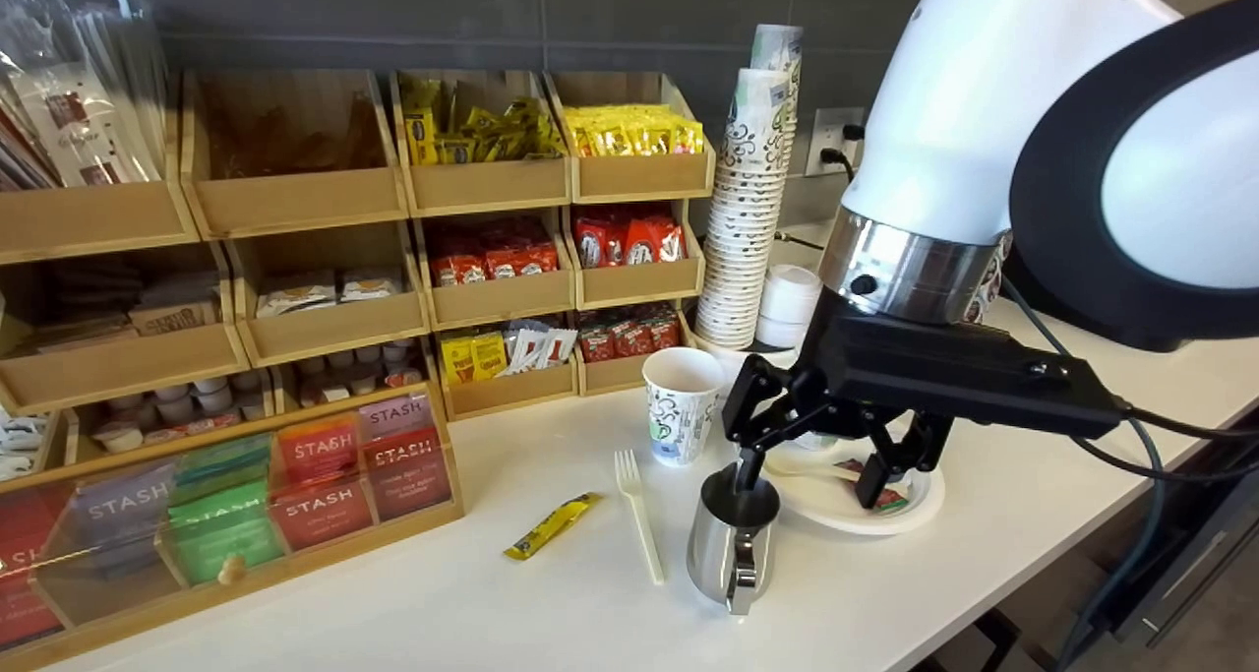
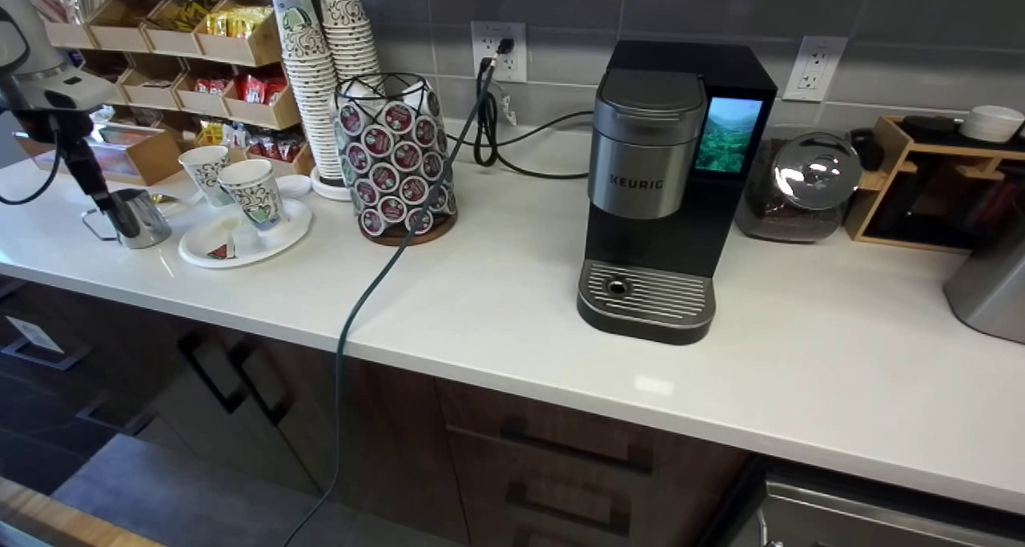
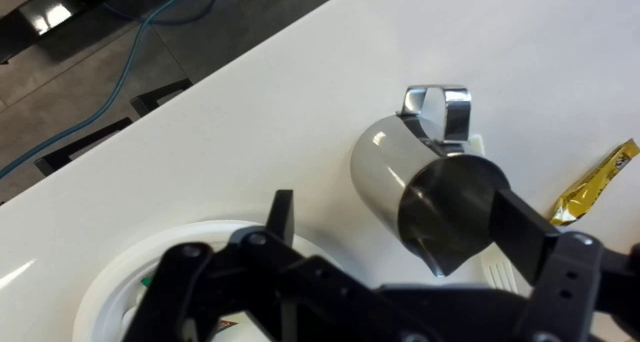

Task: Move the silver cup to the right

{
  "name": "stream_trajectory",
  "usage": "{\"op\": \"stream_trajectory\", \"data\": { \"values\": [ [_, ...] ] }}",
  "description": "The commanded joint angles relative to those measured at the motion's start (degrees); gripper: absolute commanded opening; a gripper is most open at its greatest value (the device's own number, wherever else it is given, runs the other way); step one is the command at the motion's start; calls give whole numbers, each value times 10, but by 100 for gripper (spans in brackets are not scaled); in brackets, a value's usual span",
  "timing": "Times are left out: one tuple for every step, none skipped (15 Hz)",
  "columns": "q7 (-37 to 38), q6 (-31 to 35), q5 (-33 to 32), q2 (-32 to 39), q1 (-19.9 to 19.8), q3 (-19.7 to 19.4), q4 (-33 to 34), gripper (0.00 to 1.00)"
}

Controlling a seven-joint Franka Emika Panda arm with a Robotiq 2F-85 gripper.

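Poised over a long, smooth, white table (image 1: 423, 603), before a tiered rack of tan wooden bins (image 1: 492, 187) and tall stacks of white, patterned paper cups (image 1: 745, 239). Holding a black, jointed, two-fingered claw (image 1: 808, 492) spread wide, with one finger near the rim of a round, white plate (image 1: 866, 525) and the other in the mouth of a shiny, rounded silver cup (image 1: 710, 554), upright on the table between plate and pale, slim plastic fork (image 1: 645, 529).

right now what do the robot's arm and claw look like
The arm is white and rounded, with a broad black ring around a white disc and a silver metal collar. The claw is black, with jointed, linked fingers. A black cable runs from it.
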Motion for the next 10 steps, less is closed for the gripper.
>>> {"op": "stream_trajectory", "data": {
  "values": [
    [34,10,-47,25,22,-21,12,93],
    [47,10,-62,31,26,-26,15,81],
    [54,7,-71,35,28,-30,17,70],
    [61,6,-79,40,30,-35,21,63],
    [68,9,-85,46,33,-38,25,53],
    [74,12,-90,51,36,-41,28,45],
    [77,11,-91,55,38,-43,32,39],
    [81,11,-95,58,42,-45,35,31],
    [86,10,-100,62,46,-48,38,23],
    [90,9,-106,65,50,-50,40,15]
  ]
}}
